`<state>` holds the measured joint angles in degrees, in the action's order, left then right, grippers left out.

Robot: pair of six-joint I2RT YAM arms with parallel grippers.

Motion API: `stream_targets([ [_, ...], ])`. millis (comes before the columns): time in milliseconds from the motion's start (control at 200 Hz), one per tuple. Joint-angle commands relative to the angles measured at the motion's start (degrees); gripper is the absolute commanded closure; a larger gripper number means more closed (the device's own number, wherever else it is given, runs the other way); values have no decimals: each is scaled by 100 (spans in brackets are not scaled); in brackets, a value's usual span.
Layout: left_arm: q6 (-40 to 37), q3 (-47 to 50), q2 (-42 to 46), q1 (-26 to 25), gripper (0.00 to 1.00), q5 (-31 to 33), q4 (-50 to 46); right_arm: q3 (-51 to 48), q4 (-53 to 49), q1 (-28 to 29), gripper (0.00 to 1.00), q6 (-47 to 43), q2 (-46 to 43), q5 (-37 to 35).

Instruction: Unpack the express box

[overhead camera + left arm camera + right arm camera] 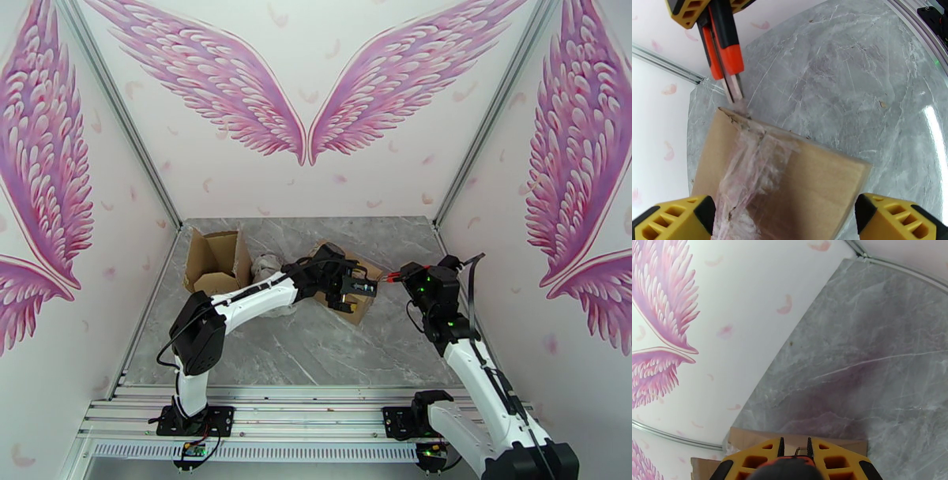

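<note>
now, the express box (821,185) lies flat on the grey marble table (853,79), a little right of centre in the top view, its seam covered by a wrinkled strip of clear tape (750,173). the left gripper (786,219) hangs over the box with its yellow fingers (671,219) spread wide, one to each side of the box's near end; from the wrist view i cannot tell whether they touch the cardboard. the right gripper (794,455) is pinched on a utility knife (726,47) with an orange-and-black handle, which points down toward the box. the blade (735,89) meets the far corner of the box just where the tape strip ends, and the cardboard edge there looks frayed. well apart, at the table's far left, stands an open carton (213,264) with its flaps up. a pale crumpled bundle (267,268) sits just beside it, between the carton and the left arm.
</note>
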<state>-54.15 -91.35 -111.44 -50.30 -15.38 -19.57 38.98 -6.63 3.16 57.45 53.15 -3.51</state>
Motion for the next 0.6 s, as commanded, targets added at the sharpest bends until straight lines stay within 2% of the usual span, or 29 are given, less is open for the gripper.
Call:
stream_targets([
  [0,42,10,140,29,1,-71,-117,308,158,19,100,99,-18,-65],
  [595,60,-39,52,48,1,-7,-53,394,-110,27,100,-101,405,66],
])
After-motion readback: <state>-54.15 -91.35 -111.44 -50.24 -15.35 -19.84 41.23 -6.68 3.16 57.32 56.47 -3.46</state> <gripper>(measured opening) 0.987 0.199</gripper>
